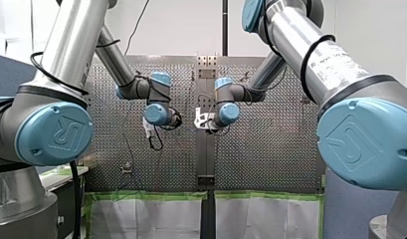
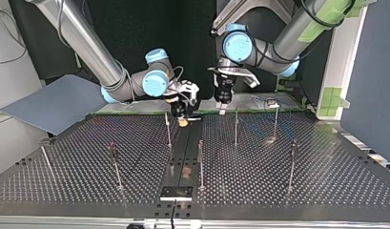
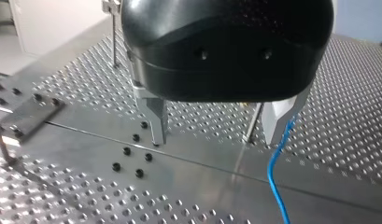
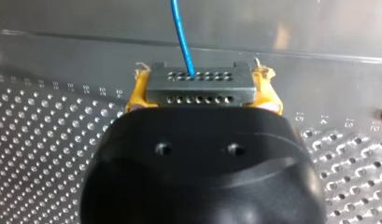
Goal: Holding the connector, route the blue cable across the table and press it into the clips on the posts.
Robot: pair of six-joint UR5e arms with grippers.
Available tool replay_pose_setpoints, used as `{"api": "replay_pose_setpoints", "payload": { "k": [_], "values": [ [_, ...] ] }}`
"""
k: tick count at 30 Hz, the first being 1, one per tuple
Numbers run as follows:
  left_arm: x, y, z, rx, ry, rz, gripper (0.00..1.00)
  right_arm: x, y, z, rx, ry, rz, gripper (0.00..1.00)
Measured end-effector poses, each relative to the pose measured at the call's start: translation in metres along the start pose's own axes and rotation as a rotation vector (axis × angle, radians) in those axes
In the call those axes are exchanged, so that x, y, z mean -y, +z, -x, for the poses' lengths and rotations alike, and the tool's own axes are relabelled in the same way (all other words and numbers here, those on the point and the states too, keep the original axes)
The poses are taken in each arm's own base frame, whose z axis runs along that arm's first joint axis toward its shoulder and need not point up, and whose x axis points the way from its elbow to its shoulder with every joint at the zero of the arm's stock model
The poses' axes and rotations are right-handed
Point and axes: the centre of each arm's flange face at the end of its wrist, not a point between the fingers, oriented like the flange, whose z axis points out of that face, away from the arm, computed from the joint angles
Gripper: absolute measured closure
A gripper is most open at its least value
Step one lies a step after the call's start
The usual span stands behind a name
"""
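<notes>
In the right wrist view my right gripper (image 4: 202, 75) is shut on the grey connector (image 4: 198, 91), its yellow pads (image 4: 137, 91) on both sides. The blue cable (image 4: 181, 37) leaves the connector's face and runs away over the table. In the top view this gripper (image 2: 183, 120) hangs low beside a thin post (image 2: 168, 129) near the table's far middle. My left gripper (image 3: 216, 135) is open just above the table, nothing between its metal fingers (image 3: 157, 121). The blue cable (image 3: 277, 177) passes right beside one of those fingers. Across the top view it (image 2: 223, 104) hangs beside my left gripper.
Several thin posts stand on the perforated table (image 2: 326, 176), among them one (image 2: 236, 126) under my left gripper, one (image 2: 200, 162) near the middle and one (image 2: 292, 167) at the top view's right. A dark plate (image 2: 176, 192) sits at the near edge.
</notes>
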Motion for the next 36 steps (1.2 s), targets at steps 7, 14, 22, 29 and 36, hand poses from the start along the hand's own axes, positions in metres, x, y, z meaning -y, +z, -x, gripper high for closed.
{"api": "replay_pose_setpoints", "payload": {
  "k": [7, 14, 22, 29, 36],
  "values": [
    [-0.001, 0.017, -0.016, -0.013, 0.019, 0.022, 0.0, -0.004, 0.001, -0.001, -0.002, 0.002, 0.005, 1.0],
    [-0.005, 0.029, -0.04, -0.048, 0.026, 0.028, 0.0, -0.007, 0.002, -0.002, -0.005, 0.002, 0.009, 1.0],
    [-0.007, 0.052, -0.042, -0.03, 0.019, 0.047, 0.0, -0.006, 0.002, -0.002, -0.004, 0.001, 0.008, 1.0],
    [-0.008, 0.07, -0.025, 0.019, 0.004, 0.065, 0.0, -0.006, 0.002, -0.002, -0.004, 0.002, 0.008, 1.0],
    [-0.014, 0.075, -0.033, 0.007, 0.005, 0.072, 0.0, -0.006, 0.002, -0.002, -0.004, 0.002, 0.008, 1.0]
  ]
}}
